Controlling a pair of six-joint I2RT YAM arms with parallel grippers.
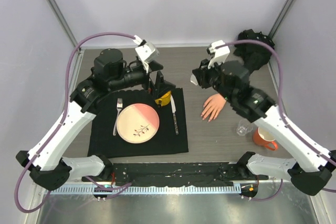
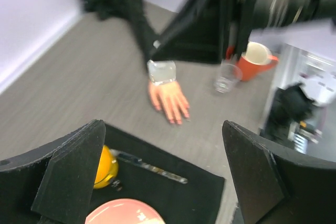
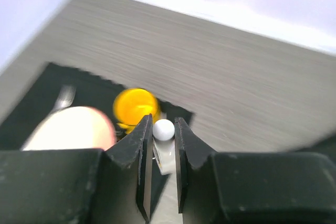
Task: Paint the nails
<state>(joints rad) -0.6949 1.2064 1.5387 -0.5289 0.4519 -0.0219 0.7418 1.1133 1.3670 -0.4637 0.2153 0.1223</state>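
No lettering, number or brand can be read in any view. The pink plate (image 1: 137, 123), just on the near side of the left gripper (image 1: 157, 85), carries only a dark sprig drawing, no words. The orange mug (image 1: 262, 139) and the clear glass (image 1: 242, 128), far off to that gripper's right, show plain sides, and the wrist views are too blurred to read anything.

A grey wood-grain table (image 1: 210, 140) carries a black placemat (image 1: 105, 140) at left; a pale mannequin hand (image 1: 213, 107) lies right of it, apart; a clear glass (image 1: 242, 128) and an orange mug (image 1: 264, 139) stand side by side further right.
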